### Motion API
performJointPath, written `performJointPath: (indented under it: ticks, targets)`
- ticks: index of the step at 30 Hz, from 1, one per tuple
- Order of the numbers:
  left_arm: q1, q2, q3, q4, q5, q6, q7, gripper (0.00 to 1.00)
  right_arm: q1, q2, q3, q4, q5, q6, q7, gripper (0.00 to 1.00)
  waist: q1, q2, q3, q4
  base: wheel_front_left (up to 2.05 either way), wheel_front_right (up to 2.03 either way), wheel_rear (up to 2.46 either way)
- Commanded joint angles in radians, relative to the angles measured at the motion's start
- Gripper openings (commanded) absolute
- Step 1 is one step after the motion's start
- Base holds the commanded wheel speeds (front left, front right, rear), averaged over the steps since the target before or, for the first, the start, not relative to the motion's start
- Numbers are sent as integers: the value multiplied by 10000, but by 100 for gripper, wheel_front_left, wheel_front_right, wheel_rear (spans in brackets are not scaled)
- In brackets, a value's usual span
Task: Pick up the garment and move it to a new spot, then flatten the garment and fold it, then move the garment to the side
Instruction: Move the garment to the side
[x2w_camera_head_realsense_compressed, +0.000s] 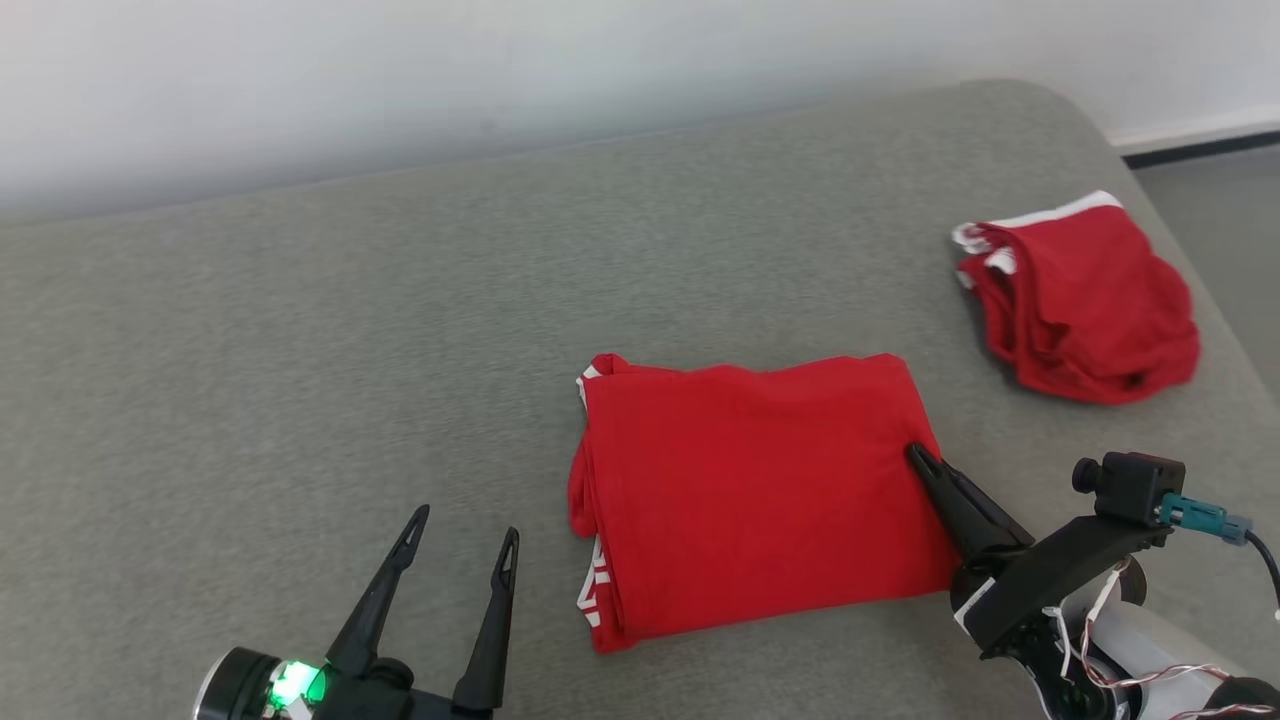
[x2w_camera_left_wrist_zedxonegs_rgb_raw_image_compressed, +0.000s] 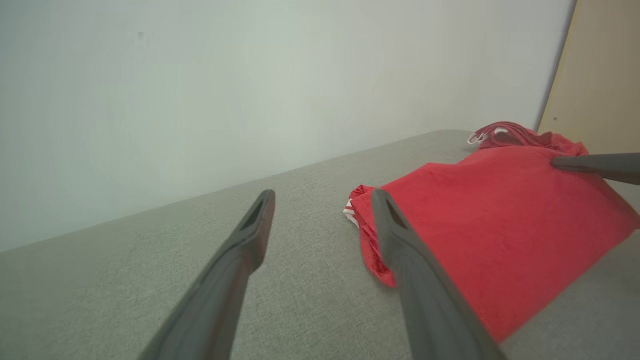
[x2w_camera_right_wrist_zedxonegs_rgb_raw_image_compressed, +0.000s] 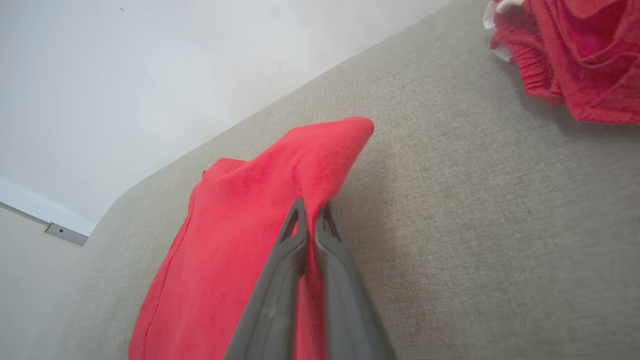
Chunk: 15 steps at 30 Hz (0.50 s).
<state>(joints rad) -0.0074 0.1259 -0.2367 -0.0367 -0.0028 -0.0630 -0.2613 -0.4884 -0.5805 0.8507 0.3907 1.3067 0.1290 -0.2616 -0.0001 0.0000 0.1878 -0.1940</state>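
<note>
The folded red garment (x2w_camera_head_realsense_compressed: 750, 490) lies on the grey bench (x2w_camera_head_realsense_compressed: 300, 350) at lower centre of the head view, its right edge pinched in the tightly closed right pincer (x2w_camera_head_realsense_compressed: 915, 452). The left pincer (x2w_camera_head_realsense_compressed: 466, 522) gapes wide at lower left, holding nothing. A crumpled red garment (x2w_camera_head_realsense_compressed: 1085, 300) sits at upper right.

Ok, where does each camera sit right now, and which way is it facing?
Head view: on the head, looking down at the folded garment on the grey surface; open left gripper lower left, right gripper lower right.
Left wrist view: along its spread fingers, toward the wall.
Right wrist view: along its fingers, shut on the garment's edge.
Shared: all three show the folded garment and the crumpled garment.
</note>
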Motion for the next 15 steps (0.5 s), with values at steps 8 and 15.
performJointPath:
  ticks: [8,15]
  targets:
    - [-252,148,-181,68,-61,-144,-33,100,-121,-205,-117,-97,-258,29,-54,0,1,0,151,-1012,0,0,0]
    - [-705,307,-343,-138,63,-226,-33,100,-1063,-771,-350,-245,-457,29,-55,0,1,0,937,-752,0,0,0]
